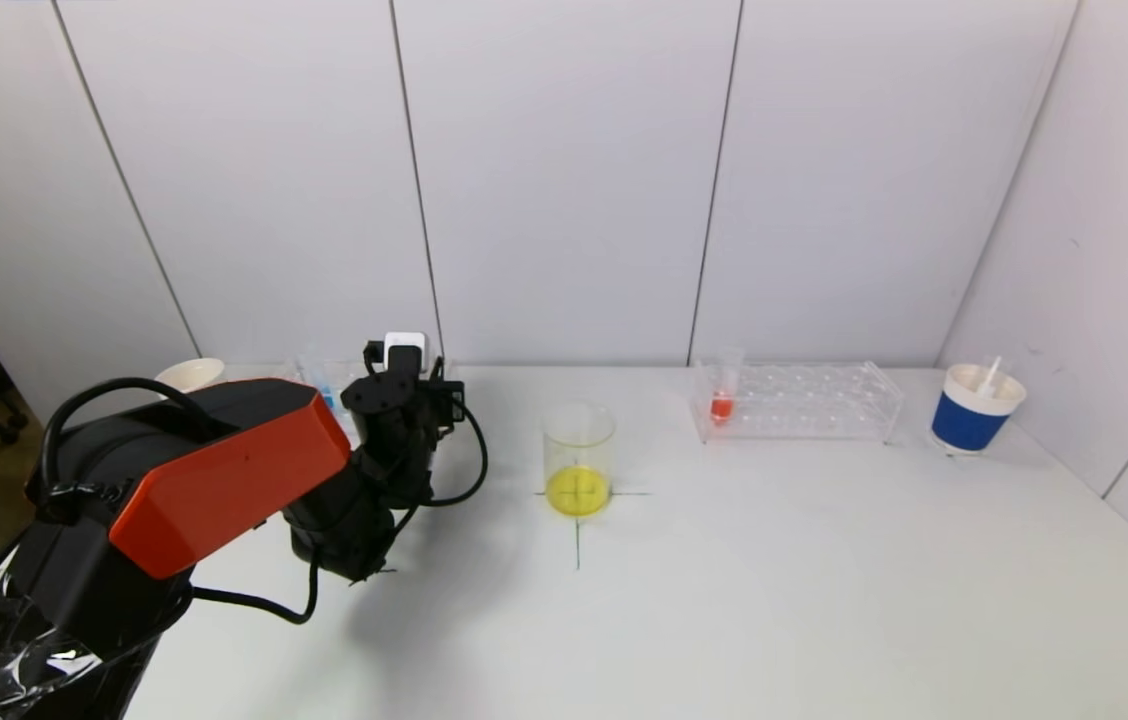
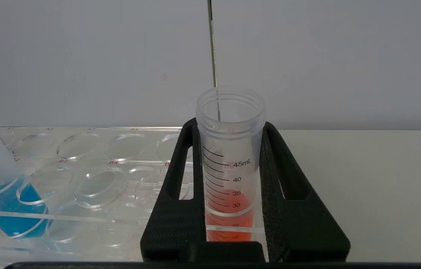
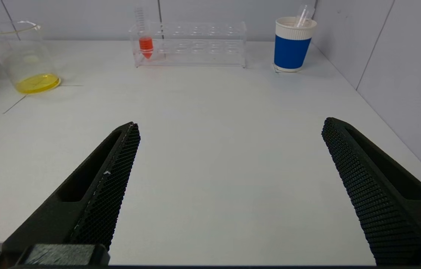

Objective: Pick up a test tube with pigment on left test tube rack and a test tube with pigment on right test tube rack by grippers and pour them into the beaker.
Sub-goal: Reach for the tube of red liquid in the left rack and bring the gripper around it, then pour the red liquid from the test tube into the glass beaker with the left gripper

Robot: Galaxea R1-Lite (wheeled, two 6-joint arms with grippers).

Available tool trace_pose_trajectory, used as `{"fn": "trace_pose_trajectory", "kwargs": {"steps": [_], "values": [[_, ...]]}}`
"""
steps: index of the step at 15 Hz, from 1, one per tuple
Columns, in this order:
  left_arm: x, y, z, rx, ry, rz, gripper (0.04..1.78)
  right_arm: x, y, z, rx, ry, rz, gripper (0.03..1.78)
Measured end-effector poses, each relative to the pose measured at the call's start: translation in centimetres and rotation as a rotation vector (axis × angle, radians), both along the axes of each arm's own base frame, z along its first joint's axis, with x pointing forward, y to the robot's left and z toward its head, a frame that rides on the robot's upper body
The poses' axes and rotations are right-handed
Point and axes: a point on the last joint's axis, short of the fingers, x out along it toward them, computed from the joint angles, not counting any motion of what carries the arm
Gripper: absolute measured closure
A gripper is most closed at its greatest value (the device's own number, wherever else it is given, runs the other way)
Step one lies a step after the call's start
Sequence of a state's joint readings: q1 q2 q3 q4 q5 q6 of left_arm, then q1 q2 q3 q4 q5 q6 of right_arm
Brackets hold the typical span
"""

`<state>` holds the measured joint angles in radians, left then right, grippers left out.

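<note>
The left gripper [image 2: 231,186] is at the left rack [image 2: 83,164], at the back of the table on the robot's left. Its two black fingers [image 2: 180,209] are pressed against both sides of an orange tube [image 2: 230,157], so it looks squeezed tight. The tube stands straight up in its hole so the orange paint stays inside. A blue tube [image 2: 7,201] leans in the same rack, close by.

The beaker [image 1: 578,458] waits in the middle of the table with yellow liquid at the bottom. The right gripper [image 3: 229,186] hangs low over bare table with its fingers spread wide, holding nothing. The right rack [image 1: 796,402] holds another orange tube [image 1: 723,398].
</note>
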<state>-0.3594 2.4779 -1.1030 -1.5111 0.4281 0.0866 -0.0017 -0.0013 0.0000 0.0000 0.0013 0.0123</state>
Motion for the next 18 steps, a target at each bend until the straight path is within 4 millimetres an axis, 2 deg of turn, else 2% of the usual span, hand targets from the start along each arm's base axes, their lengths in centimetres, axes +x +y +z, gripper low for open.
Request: {"fn": "trace_pose_trajectory", "kwargs": {"steps": [9,18], "values": [[0.0,0.0,0.3,-0.002,-0.006,0.001,1.38,0.0,0.0,0.0,0.000,0.000,0.000,0.04],[-0.5,0.3,3.4,-0.003,-0.041,0.004,1.38,0.0,0.0,0.0,0.000,0.000,0.000,0.04]]}}
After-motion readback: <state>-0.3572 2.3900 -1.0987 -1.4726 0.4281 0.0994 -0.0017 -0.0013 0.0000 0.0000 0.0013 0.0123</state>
